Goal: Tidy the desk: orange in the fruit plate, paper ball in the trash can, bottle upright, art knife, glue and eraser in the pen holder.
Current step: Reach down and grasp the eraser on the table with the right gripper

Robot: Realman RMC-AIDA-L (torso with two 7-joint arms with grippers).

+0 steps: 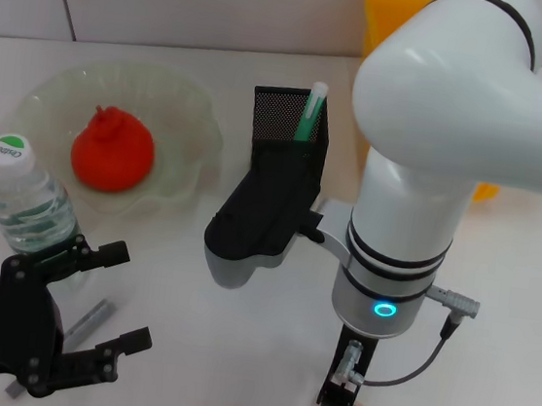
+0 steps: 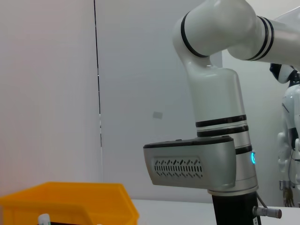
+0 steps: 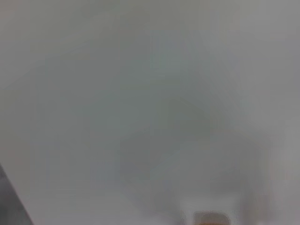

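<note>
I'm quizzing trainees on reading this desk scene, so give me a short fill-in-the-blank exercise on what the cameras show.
1. The orange lies in the ____.
2. The bottle stands upright with a ____ cap.
3. The left hand near the bottle has its fingers ____.
4. The pen holder is made of black ____.

Missing words: fruit plate; white; open; mesh
</note>
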